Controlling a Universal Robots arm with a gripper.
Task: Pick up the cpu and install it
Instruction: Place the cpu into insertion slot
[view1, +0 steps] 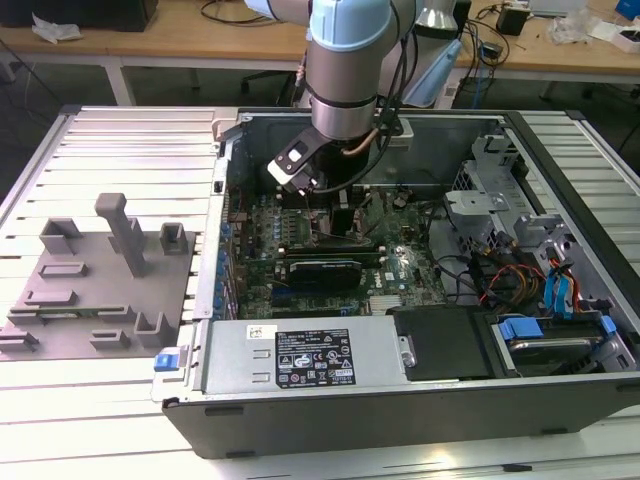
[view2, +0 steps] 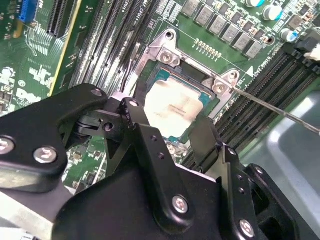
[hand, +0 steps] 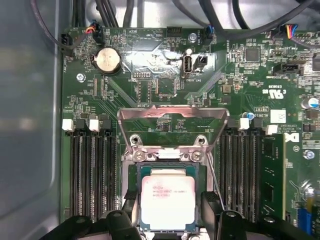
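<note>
Right now the arm (view1: 345, 60) reaches down into the open case (view1: 300, 410), which sits on the bench (view1: 100, 130). The gripper (hand: 170, 212) hangs over the socket (hand: 131, 172) in the middle of the board (hand: 150, 90), nearer the case's far wall. The cpu (hand: 167, 200) lies flat in the socket with its silver top up. The gripper is released: its black fingers (hand: 212, 210) stand spread to either side of the cpu, just beside its edges, and in the first wrist view a thin gap shows on each side. The socket's metal plate (hand: 172, 120) is swung up off the cpu. Memory slots (hand: 92, 170) run along both sides of the socket. A grey fixture (view1: 100, 290) lies on the bench near the edge at the exterior view's left, close beside the case.
</note>
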